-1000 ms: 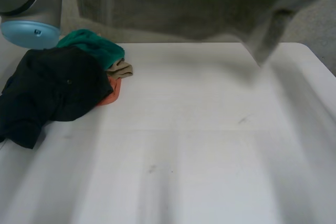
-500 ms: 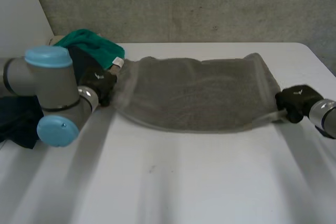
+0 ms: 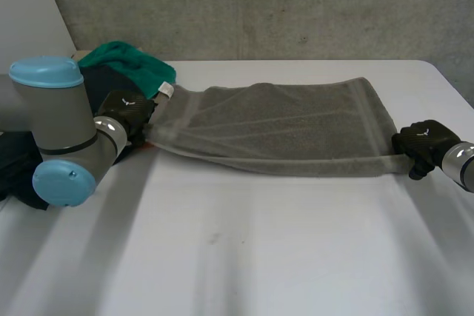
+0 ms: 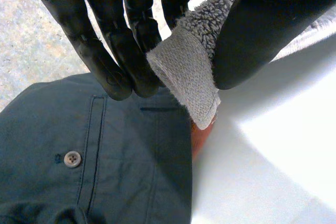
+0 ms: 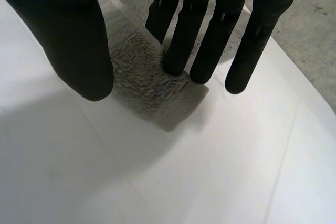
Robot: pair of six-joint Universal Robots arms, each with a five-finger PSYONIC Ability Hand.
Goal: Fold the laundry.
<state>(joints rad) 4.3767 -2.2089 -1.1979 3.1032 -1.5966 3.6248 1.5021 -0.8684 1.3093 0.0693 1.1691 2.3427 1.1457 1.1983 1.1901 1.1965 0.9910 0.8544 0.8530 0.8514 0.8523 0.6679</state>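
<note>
The left hand pinches one corner of the grey towel - straight fingers on one face, the thumb pressed on the other. The corner's flat woven hem sticks out past the fingertips, and looped pile shows between fingers and thumb. Under the fingertips lies a dark shirt with stitched seams and a small pale button. Just under the hanging corner, a bit of orange cloth peeks out at the shirt's edge, next to the white table. Beyond the fingers - past the shirt - a speckled grey floor shows.
</note>
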